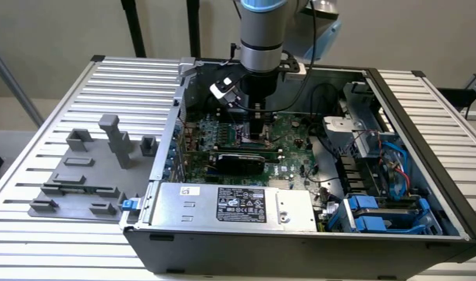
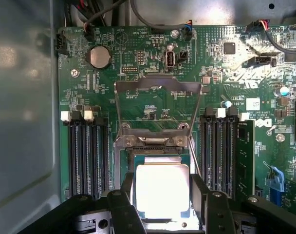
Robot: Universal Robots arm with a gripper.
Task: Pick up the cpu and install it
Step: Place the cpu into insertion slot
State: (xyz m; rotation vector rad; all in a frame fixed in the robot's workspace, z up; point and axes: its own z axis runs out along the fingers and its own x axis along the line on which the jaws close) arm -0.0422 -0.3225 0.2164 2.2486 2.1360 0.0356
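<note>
Item 1: a tabletop (image 1: pixel 81 76) of ribbed metal slats.

Item 2: an open computer case (image 1: pixel 300 252) lying on the tabletop, its inside facing up.

Item 3: the robot arm (image 1: pixel 261 35), reaching straight down into the case.

Item 4: a silver power supply (image 1: pixel 238 205) with a black label, at the near wall of the case.

Item 5: a grey fixture plate (image 1: pixel 85 175) with upright blocks, on the tabletop to the exterior view's left of the case.

Item 6: a green motherboard (image 1: pixel 293 140) on the floor of the case.

Item 7: two banks of black memory slots (image 2: pixel 87 151). One memory module (image 2: pixel 245 156) is seated beside the near bank.

Item 8: the socket's metal load plate (image 2: pixel 157 85), swung up and open.

Item 9: the gripper (image 2: pixel 163 183). We see its dark fingers (image 2: pixel 127 187) pressed against two opposite edges of the cpu (image 2: pixel 162 192), clamping it.

Item 10: the cpu, silvery top facing up, within the outline of the open socket between the two slot banks. We cannot tell whether it is seated or just above.

Item 11: a coin cell battery (image 2: pixel 100 57) on the board beyond the load plate.
</note>
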